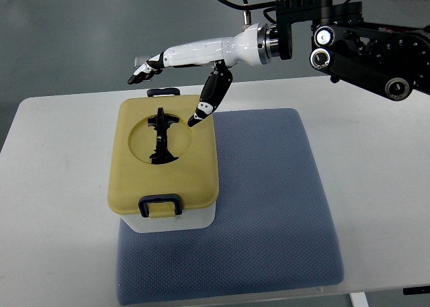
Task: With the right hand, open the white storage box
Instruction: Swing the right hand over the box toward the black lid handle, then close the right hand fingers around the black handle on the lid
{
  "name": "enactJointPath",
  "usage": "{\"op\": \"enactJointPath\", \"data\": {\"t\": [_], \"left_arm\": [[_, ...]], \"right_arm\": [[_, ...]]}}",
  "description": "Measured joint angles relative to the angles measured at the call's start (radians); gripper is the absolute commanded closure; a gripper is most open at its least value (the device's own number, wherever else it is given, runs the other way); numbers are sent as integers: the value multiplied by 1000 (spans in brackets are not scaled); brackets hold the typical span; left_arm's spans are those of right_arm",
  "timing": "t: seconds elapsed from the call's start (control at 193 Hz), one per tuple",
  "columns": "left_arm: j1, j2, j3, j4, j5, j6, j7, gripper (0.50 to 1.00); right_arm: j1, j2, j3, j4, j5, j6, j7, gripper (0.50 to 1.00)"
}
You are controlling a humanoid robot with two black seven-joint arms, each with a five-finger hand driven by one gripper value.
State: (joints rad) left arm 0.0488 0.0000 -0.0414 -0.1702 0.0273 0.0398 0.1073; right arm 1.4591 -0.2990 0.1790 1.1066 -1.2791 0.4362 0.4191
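The white storage box (176, 221) stands on the left part of a blue-grey mat. It has a yellow lid (195, 166) with a round recess and a black folding handle (161, 136) lying in it. Black latches show at the near end (160, 205) and the far end (163, 91). My right hand (176, 80) reaches in from the upper right and hovers over the box's far right corner. Its fingers (144, 72) are spread and point left. The thumb (205, 107) hangs down, with its tip at the lid's recess rim; I cannot tell if it touches. It holds nothing.
The blue-grey mat (269, 199) lies on a white table (376, 159). My right arm's black forearm and joints (363, 45) sit above the table's far right. Grey floor lies beyond the far edge.
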Motion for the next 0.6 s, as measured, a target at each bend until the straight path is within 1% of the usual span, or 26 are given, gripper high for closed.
{"op": "enactJointPath", "data": {"t": [0.239, 0.415, 0.602], "left_arm": [[0, 0, 0, 0, 0, 0, 0, 500], [0, 0, 0, 0, 0, 0, 0, 500], [0, 0, 0, 0, 0, 0, 0, 500]], "right_arm": [[73, 69, -33, 0, -106, -9, 10, 572], [111, 130, -101, -1, -196, -43, 11, 574], [127, 147, -130, -5, -237, -50, 6, 576]]}}
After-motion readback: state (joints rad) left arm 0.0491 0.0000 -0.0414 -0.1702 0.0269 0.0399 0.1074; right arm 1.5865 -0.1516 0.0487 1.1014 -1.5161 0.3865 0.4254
